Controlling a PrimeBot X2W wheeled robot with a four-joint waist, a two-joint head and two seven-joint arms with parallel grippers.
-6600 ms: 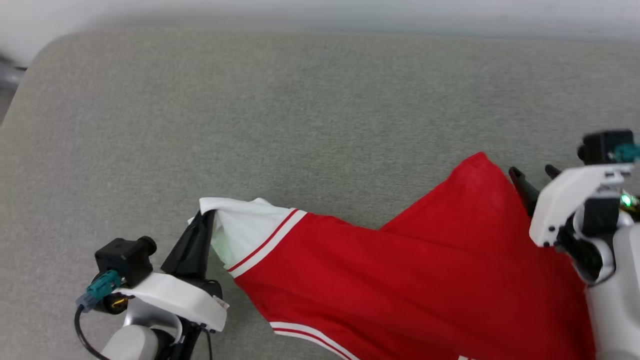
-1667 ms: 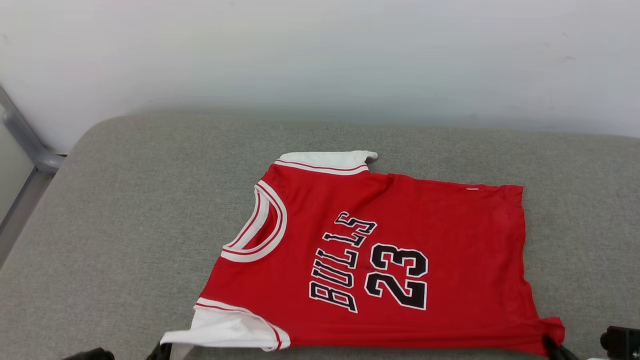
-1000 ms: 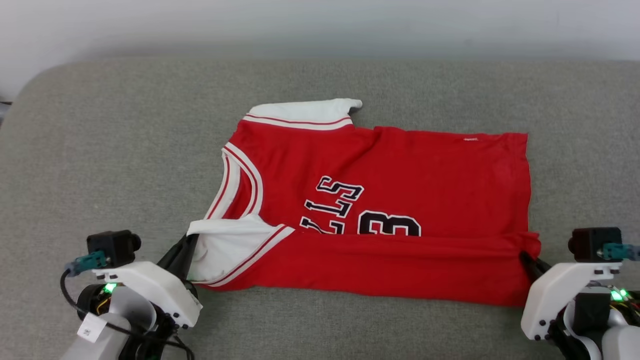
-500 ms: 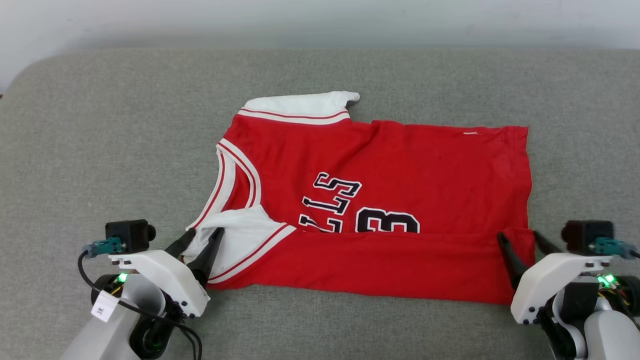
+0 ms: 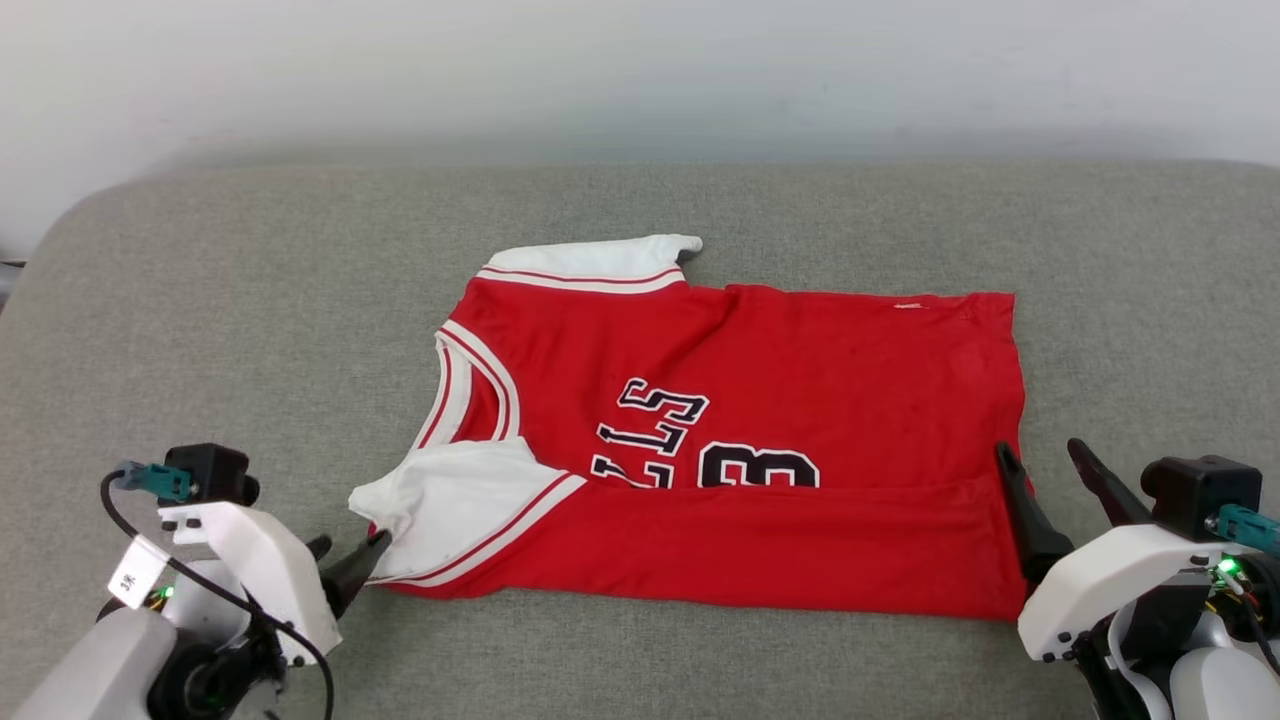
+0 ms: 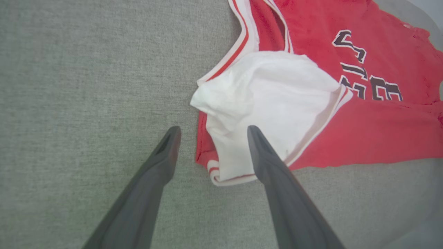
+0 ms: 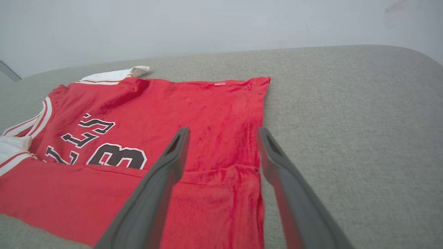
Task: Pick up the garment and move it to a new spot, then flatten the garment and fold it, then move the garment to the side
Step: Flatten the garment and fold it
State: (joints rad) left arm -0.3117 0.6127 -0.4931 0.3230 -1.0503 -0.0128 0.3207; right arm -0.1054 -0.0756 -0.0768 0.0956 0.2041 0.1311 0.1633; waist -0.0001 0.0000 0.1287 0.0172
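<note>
Grey cushion (image 5: 250, 330), one garment (image 5: 800, 380), two claws (image 5: 350, 543) (image 5: 1038, 448)

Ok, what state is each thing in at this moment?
Red jersey-style T-shirt with white sleeves: lying flat, lettering up, near edge folded over part of the lettering.
Left gripper: jaws open, straddling the near sleeve's edge, holding nothing.
Right gripper: jaws open, straddling the hem at the fold, holding nothing.
Grey fabric cushion: bearing the T-shirt.

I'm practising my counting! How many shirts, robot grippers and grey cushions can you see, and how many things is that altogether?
Shirts: 1, the red garment
Grippers: 2, the left gripper and the right gripper, both open
Cushions: 1, the grey cushion under the shirt
Total: 4
</note>
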